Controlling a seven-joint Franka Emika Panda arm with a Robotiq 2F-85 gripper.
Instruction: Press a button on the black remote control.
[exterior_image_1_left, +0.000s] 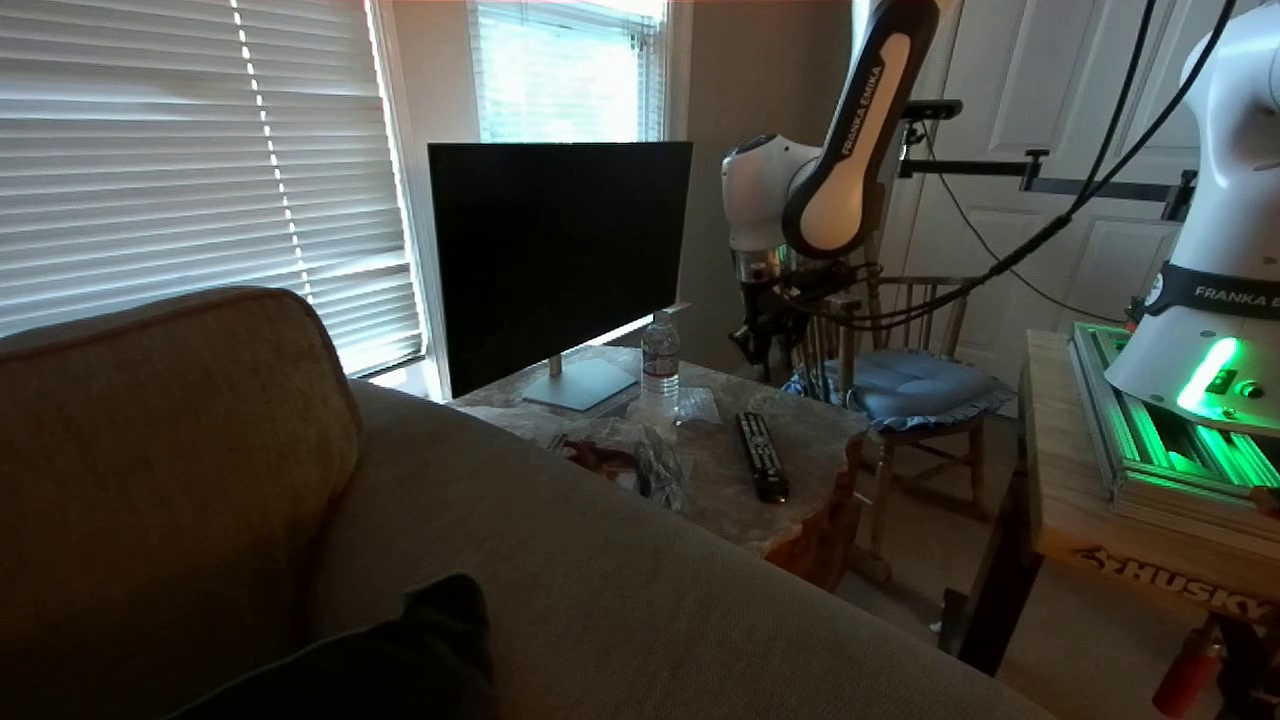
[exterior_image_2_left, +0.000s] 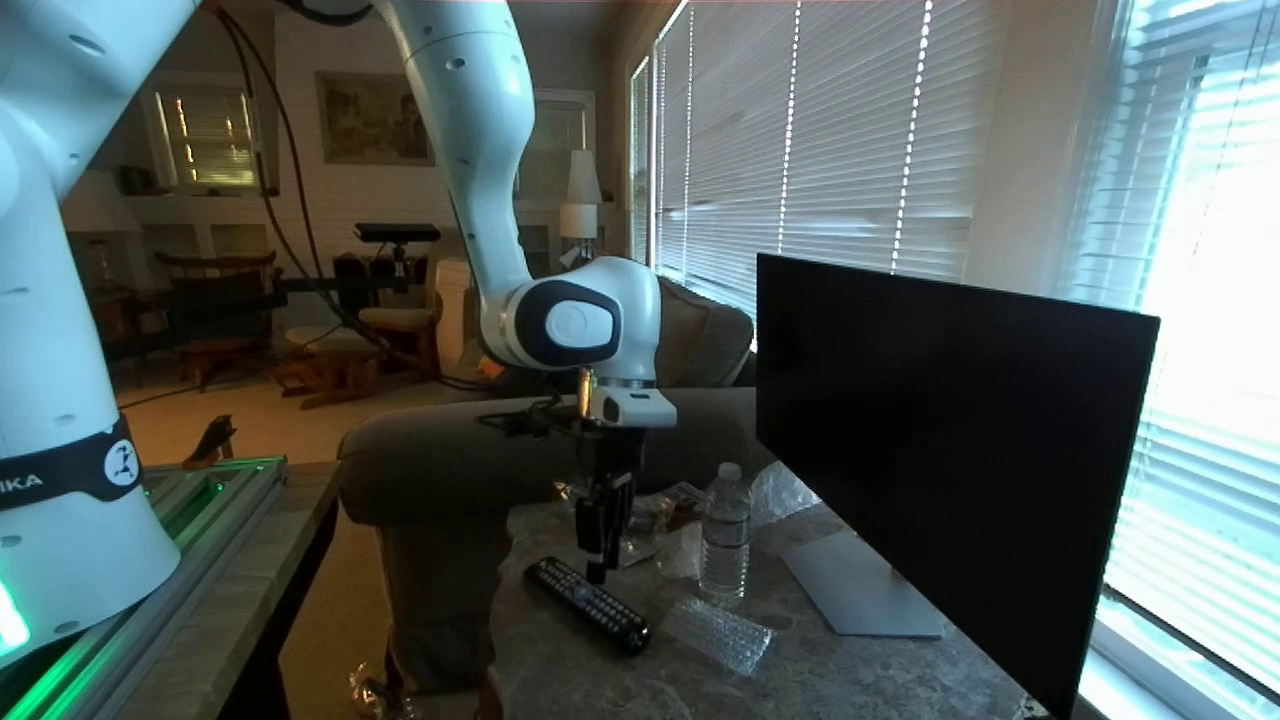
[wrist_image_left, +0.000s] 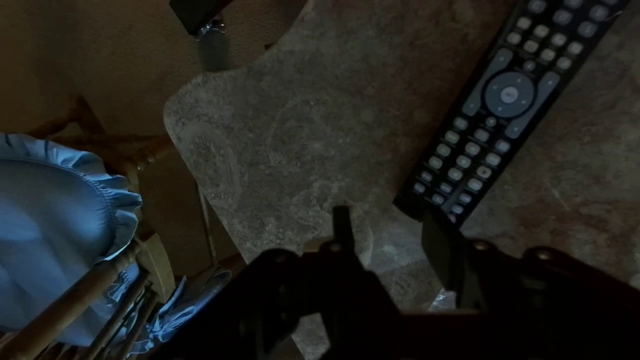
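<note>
The black remote control (exterior_image_1_left: 762, 457) lies buttons up on the stone-topped table in both exterior views; it also shows there (exterior_image_2_left: 588, 604). In the wrist view the remote (wrist_image_left: 487, 130) runs diagonally at the upper right, its near end by the right finger. My gripper (wrist_image_left: 387, 220) is open, with a gap between its two fingers and bare table seen through it. In an exterior view the gripper (exterior_image_1_left: 757, 355) hangs above the table's far edge. In an exterior view it points down (exterior_image_2_left: 602, 560), its tips overlapping the table just behind the remote. The right finger covers a small part of the remote's near end.
A water bottle (exterior_image_2_left: 725, 535), bubble wrap (exterior_image_2_left: 722, 635) and a large monitor (exterior_image_2_left: 940, 450) stand or lie on the table (exterior_image_2_left: 560, 690). A sofa (exterior_image_1_left: 480, 520) borders the table. A chair with a blue cushion (exterior_image_1_left: 905, 385) stands beside it.
</note>
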